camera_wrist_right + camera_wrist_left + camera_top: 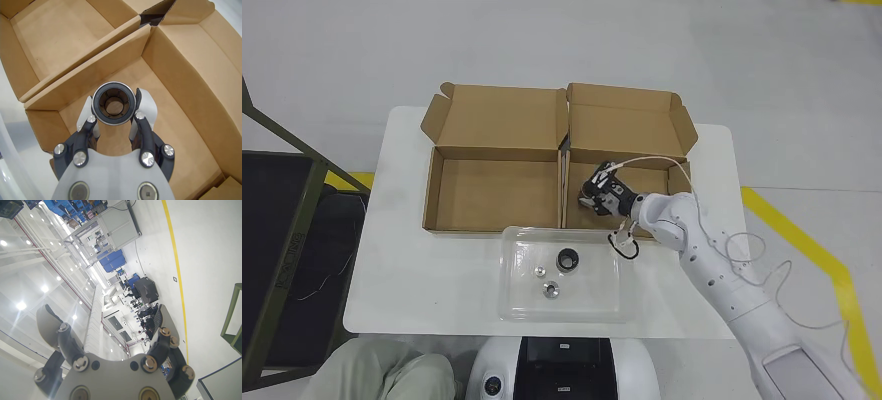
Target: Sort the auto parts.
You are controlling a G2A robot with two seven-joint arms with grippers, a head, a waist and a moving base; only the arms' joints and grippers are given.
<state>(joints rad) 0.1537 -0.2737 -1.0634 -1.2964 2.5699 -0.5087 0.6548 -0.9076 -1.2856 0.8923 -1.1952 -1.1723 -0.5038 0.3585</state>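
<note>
Sorting is at an early stage: right gripper (114, 100) opening around a cylindrical bearing (114, 85) over the right cardboard box (179, 132), not yet released, left box (492, 195) bare (left gripper (104, 315) spread open, holding nothing), three parts left in the clear tray (517, 300).

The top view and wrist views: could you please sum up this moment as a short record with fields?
right gripper: opening around a dark ring, over the right box
left gripper: open, nothing in it
tray: clear; holds a black ring, a silver part and a second silver part
left box: beside the right box, flaps open
</note>
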